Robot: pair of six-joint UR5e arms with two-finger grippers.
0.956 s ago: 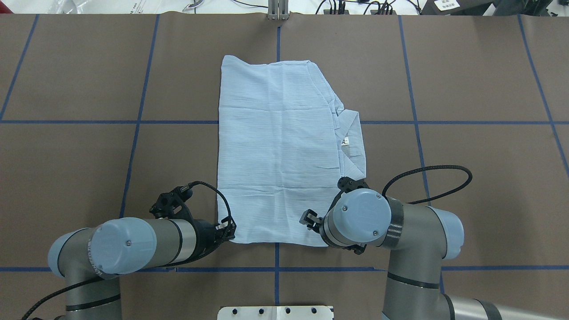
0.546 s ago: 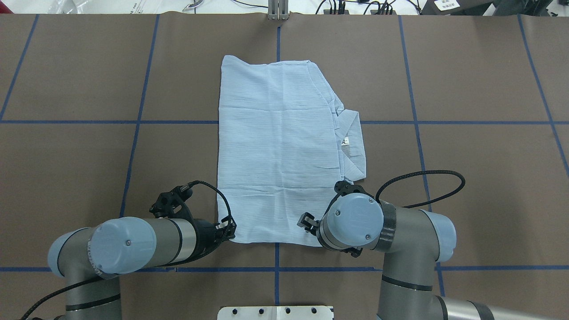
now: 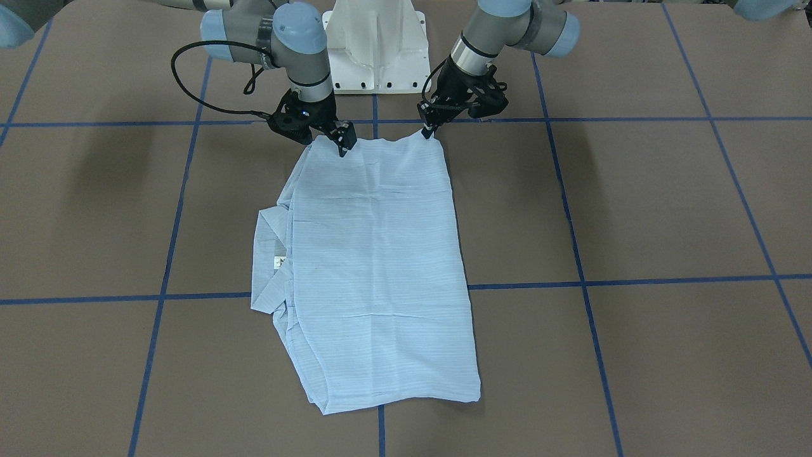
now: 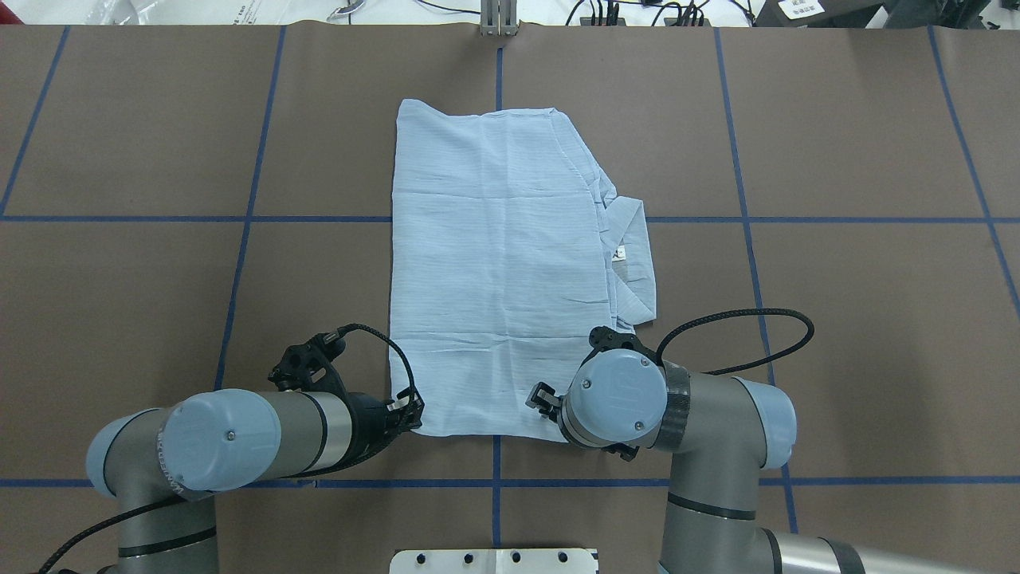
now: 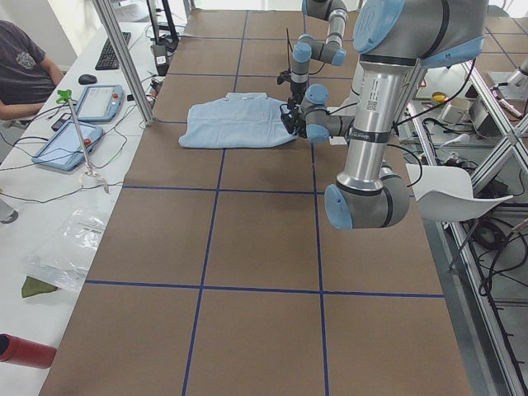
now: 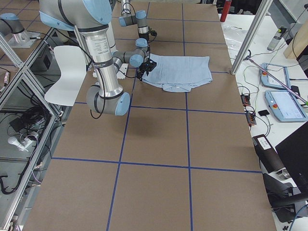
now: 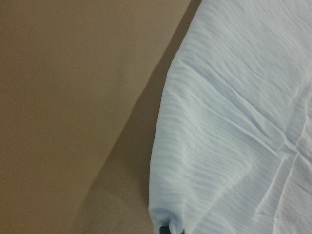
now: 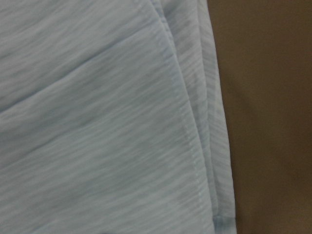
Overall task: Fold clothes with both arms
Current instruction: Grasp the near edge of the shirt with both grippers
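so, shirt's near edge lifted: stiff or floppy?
Likely floppy: the shirt lies flat, thin and creased, so it should sag between the left gripper and right gripper. Probably light, being so thin. Stacked layers by the collar may slide apart.

Bright, even light from above fills the front-facing view. The matt brown table (image 3: 634, 209) takes it evenly. The right arm (image 3: 279, 32) and left arm (image 3: 507, 28) throw only faint, wide shadows, one on each side of the pale shirt (image 3: 374, 254). A thin dark line edges the shirt on the left arm's side. The overhead view is sharp, with the strip beyond the table's far edge nearly washed out. Both wrist views are soft, and the right one is greyer. In the left one a broad shadow runs beside the cloth's edge. The side views are crisp, each near arm looming large and the frame posts (image 5: 124, 58) leaning.
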